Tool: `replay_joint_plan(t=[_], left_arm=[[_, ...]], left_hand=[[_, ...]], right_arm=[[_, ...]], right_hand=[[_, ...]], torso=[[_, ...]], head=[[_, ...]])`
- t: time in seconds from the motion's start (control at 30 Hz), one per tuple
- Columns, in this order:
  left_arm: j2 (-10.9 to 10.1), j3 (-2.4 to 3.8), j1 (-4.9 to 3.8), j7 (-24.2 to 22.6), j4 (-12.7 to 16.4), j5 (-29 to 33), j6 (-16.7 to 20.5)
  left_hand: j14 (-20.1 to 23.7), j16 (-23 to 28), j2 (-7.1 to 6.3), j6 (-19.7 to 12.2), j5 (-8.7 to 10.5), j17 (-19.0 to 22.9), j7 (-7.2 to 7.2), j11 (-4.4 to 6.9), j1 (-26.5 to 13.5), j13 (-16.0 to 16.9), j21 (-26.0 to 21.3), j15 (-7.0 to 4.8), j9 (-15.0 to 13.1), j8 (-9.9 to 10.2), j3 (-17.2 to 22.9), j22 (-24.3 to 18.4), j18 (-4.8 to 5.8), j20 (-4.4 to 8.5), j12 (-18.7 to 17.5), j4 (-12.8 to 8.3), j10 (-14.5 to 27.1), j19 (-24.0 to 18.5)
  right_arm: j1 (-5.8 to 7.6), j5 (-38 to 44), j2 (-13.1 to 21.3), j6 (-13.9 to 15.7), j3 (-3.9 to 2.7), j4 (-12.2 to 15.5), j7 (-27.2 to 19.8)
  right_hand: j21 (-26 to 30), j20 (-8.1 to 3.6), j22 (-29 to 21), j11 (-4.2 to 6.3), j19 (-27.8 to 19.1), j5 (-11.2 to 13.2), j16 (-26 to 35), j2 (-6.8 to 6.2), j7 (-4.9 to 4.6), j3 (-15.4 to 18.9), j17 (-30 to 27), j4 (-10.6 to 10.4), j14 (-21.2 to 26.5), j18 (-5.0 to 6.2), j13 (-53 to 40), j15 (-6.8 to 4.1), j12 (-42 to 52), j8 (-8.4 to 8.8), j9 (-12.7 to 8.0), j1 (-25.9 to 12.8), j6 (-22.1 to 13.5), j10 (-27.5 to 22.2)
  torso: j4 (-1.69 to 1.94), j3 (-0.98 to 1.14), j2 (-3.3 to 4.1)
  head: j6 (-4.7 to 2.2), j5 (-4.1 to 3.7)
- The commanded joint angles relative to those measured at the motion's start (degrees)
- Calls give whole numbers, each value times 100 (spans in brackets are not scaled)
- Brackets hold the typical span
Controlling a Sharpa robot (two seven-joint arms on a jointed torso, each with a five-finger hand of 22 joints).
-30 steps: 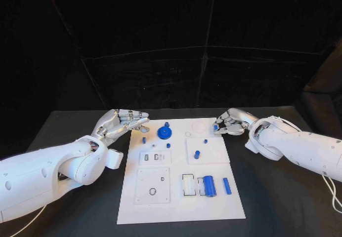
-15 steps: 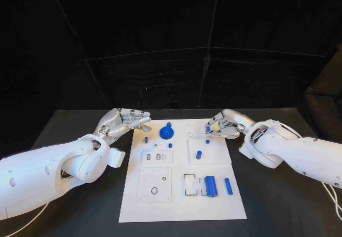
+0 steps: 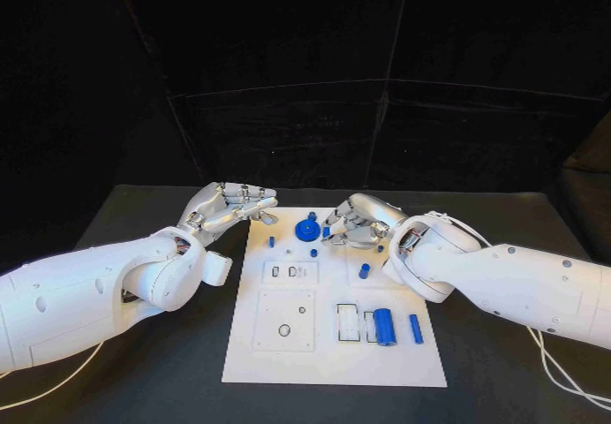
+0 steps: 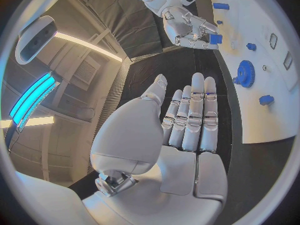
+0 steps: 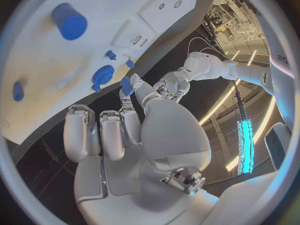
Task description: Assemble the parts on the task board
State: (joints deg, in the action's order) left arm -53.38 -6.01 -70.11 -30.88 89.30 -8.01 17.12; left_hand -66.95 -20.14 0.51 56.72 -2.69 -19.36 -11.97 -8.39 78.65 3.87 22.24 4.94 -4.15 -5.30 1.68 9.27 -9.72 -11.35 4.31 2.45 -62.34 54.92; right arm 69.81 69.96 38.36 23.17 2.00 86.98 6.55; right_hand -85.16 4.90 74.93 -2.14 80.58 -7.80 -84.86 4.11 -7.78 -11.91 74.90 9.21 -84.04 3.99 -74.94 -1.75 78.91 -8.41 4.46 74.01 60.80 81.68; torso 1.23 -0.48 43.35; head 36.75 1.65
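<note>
A small blue part (image 3: 326, 232) is being pinched at the fingertips of the right hand (image 3: 359, 221) above the far end of the task board (image 3: 334, 362), just beside the blue gear (image 3: 305, 230), while the left hand (image 3: 230, 208) is being held over the board's far left edge with its fingers loosely together and nothing in them. Because so little of the part is being gripped, it is judged that it could be tilted or dropped as it is lowered, or knocked against the gear.

The right hand (image 3: 358, 221) hovers over the far end of the task board (image 3: 334, 353), pinching a small blue part (image 3: 328, 232) beside the blue gear (image 3: 305, 230). The left hand (image 3: 230, 208) hangs just beside the board's far-left corner, fingers nearly straight.
</note>
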Motion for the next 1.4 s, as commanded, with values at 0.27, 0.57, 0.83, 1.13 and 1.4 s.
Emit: replay_joint_plan(t=[0.27,0.57,0.83,1.13,1.4], left_arm=[[27,6,-13,32,7,101,-60],[21,6,-16,32,17,102,-59],[25,6,-18,33,17,102,-67],[23,6,-18,37,13,102,-72],[25,6,-19,37,12,102,-85]], left_hand=[[11,17,62,23,-4,-7,-30,-28,-5,-9,-26,4,8,22,-3,-5,-68,1,-17,-33,-13,-34],[11,20,64,27,-4,-8,-29,-27,-7,-8,-26,4,8,22,-3,-5,-68,0,-16,-34,-18,-33],[11,20,64,27,-4,-8,-29,-27,-7,-8,-26,4,8,22,-3,-5,-68,0,-16,-34,-18,-33],[11,20,64,27,-4,-8,-29,-27,-7,-8,-26,4,8,22,-3,-5,-68,0,-16,-34,-18,-33],[10,25,63,32,-4,-11,-27,-26,-7,-7,-27,4,8,23,-4,-7,-68,0,-17,-38,-23,-33]], right_arm=[[-15,651,-494,-333,195,-160,505],[-144,1018,-670,-351,261,-206,560],[-251,1205,-792,-330,268,-252,561],[-334,1242,-834,-394,270,-314,571],[-378,1245,-864,-486,271,-373,597]], right_hand=[[-14,-38,48,11,-2,-34,21,-14,93,-61,183,-22,-337,-88,-95,-19,-58,-5,41,-82,74,-38],[-12,-36,45,5,-4,-25,29,-34,86,-69,166,-16,-334,-88,-83,-15,-72,10,35,-103,54,-48],[-13,-35,50,3,-1,-24,28,-40,85,-72,172,-13,-335,-89,-83,-14,-74,15,33,-108,48,-49],[-13,-34,49,1,-1,-24,29,-45,82,-76,171,-11,-334,-89,-86,-13,-72,20,31,-114,42,-47],[-10,-29,43,-10,-4,-19,34,-66,67,-84,162,-15,-333,-88,-70,-5,-89,43,23,-155,14,-60]], torso=[[-13,3,4],[-15,3,-1],[-6,7,-1],[-10,6,1],[-11,8,-1]], head=[[84,100],[124,124],[136,127],[157,135],[171,131]])
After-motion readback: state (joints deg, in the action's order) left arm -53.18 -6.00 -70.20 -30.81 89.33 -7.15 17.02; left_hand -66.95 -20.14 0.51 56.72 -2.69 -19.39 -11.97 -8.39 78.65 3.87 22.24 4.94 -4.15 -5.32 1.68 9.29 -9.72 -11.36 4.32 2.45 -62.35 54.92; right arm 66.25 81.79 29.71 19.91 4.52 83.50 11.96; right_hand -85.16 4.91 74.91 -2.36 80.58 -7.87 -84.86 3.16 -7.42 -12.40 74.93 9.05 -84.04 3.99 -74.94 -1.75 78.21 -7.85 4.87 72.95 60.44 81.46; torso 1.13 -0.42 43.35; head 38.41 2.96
